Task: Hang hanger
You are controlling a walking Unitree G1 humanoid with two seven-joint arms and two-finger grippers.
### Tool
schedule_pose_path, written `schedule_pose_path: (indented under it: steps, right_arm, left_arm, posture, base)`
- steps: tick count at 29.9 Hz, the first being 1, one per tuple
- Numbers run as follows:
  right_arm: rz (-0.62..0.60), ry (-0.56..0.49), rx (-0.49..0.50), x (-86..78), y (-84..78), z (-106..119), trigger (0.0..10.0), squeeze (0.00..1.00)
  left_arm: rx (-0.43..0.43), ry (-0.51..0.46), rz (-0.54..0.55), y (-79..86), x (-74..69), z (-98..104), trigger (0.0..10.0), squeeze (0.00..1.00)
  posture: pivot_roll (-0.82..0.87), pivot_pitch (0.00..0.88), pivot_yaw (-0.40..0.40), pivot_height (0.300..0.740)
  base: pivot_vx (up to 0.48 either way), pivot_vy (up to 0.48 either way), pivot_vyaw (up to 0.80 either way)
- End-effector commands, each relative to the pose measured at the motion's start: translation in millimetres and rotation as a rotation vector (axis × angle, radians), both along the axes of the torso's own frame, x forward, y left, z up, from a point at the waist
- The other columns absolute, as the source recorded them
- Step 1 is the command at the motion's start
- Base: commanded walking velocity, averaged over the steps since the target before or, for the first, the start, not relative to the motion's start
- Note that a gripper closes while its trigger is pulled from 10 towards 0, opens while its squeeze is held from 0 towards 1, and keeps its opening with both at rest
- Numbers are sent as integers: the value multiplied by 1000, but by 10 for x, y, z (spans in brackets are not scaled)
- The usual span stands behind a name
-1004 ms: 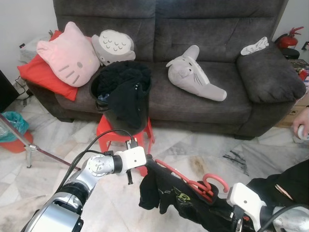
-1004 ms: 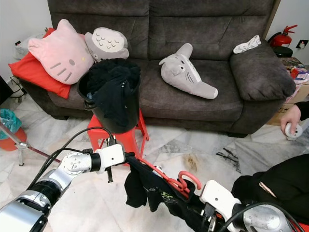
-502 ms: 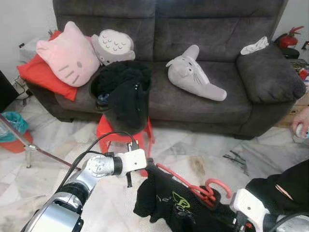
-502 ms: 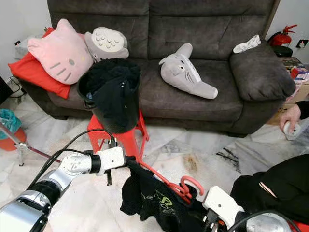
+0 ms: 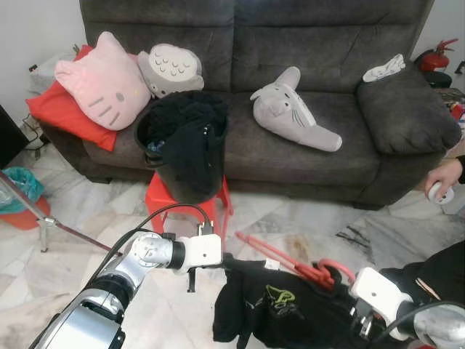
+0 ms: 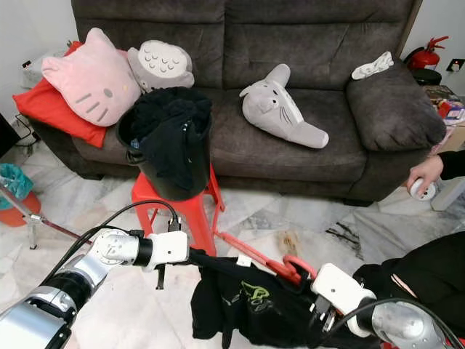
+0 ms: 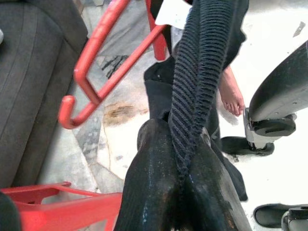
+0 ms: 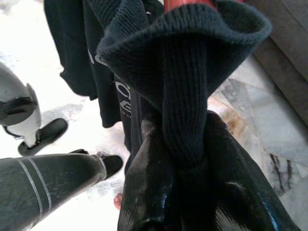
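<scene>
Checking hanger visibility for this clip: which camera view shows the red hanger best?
The left eye view: the red hanger lies across the black garment with bar and hook visible. The right eye view shows much the same. The left wrist view shows the free arm end close up; the right wrist view shows a red sliver above the knit.

hangers: 1 red hanger (image 5: 287, 262)
garments on it: 1 black shirt (image 5: 280, 313)
claws: 2 – left claw (image 7: 180, 187), right claw (image 8: 185, 178)
sofa cushions/plush: 4
stools: 1 red stool (image 5: 163, 200)
laundry buckets: 1 black bucket (image 5: 182, 156)

Red hanger (image 5: 290, 263) lies tilted, threaded through a black shirt (image 5: 283, 316)
</scene>
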State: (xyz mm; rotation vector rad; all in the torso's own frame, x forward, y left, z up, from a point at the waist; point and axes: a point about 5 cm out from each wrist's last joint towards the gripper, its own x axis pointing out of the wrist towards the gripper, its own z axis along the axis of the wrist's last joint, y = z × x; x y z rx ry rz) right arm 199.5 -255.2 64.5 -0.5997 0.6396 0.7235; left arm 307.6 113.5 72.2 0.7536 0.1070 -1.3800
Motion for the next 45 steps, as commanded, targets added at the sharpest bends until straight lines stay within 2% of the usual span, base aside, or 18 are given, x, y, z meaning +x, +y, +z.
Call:
schedule_pose_path:
  steps: [1, 7, 10, 12, 14, 21, 23, 25, 28, 29, 31, 32, 34, 40, 42, 45]
  right_arm:
    - [-145, 71, -125, -115, -377, -104, 10000, 0]
    - [7, 143, 14, -258, -148, -41, 10000, 0]
    - [34, 171, 38, -301, -109, -24, 10000, 0]
    - [102, 243, 70, -431, -23, -13, 10000, 0]
    - [128, 273, 82, -493, 16, -7, 10000, 0]
    - [166, 297, 121, -592, 149, 69, 10000, 0]
    - [161, 262, 119, -582, 180, 72, 10000, 0]
    - [109, 231, 100, -542, 147, 54, 10000, 0]
    - [-2, 163, 9, -440, -23, -10, 10000, 0]
    - [-2, 163, 9, -440, -23, -10, 10000, 0]
    - [-116, 107, -54, -315, -188, -25, 10000, 0]
    - [-146, 96, -93, -277, -265, -24, 10000, 0]
    - [-156, 96, -128, -262, -315, -27, 10000, 0]
    - [-173, 70, -192, -194, -384, -72, 10000, 0]
    - [-206, 25, -174, -107, -356, -80, 10000, 0]
    - [-226, 0, -151, -63, -326, -73, 10000, 0]
  left_arm:
    - [45, -5, 113, 424, 53, 52, 10000, 0]
    - [13, -35, 198, 455, 126, 95, 10000, 0]
    - [16, -40, 203, 451, 132, 95, 10000, 0]
    - [21, -60, 224, 442, 153, 97, 10000, 0]
    - [23, -71, 237, 440, 168, 102, 10000, 0]
    - [57, -103, 280, 468, 208, 100, 10000, 0]
    - [60, -104, 274, 464, 207, 100, 10000, 0]
    - [62, -100, 264, 460, 198, 94, 10000, 0]
    - [80, -80, 229, 466, 157, 58, 10000, 0]
    - [80, -80, 229, 466, 157, 58, 10000, 0]
    - [93, -61, 204, 471, 125, 28, 10000, 0]
    - [100, -50, 193, 472, 112, 15, 10000, 0]
    - [107, -46, 185, 472, 105, 8, 10000, 0]
    - [114, -31, 167, 472, 87, -5, 10000, 0]
    - [116, -38, 164, 466, 84, -8, 10000, 0]
    - [108, -44, 169, 460, 86, -6, 10000, 0]
  posture:
    - [-36, 59, 74, 740]
    - [-39, 59, 72, 740]
    - [-42, 60, 73, 740]
    - [-46, 60, 72, 740]
    - [-48, 60, 72, 740]
    - [-53, 63, 70, 740]
    - [-56, 63, 70, 740]
    - [-58, 64, 69, 740]
    - [-55, 67, 69, 740]
    - [-55, 67, 69, 740]
    - [-54, 66, 68, 740]
    - [-53, 66, 67, 740]
    - [-53, 66, 67, 740]
    - [-51, 67, 68, 740]
    - [-48, 65, 71, 740]
    - [-48, 66, 72, 740]
  base:
    - [0, 0, 0]
    - [0, 0, 0]
    - [0, 0, 0]
    - [0, 0, 0]
    - [0, 0, 0]
    - [0, 0, 0]
    - [0, 0, 0]
    - [0, 0, 0]
    - [0, 0, 0]
    - [0, 0, 0]
    - [0, 0, 0]
    - [0, 0, 0]
    - [0, 0, 0]
    - [0, 0, 0]
    - [0, 0, 0]
    - [0, 0, 0]
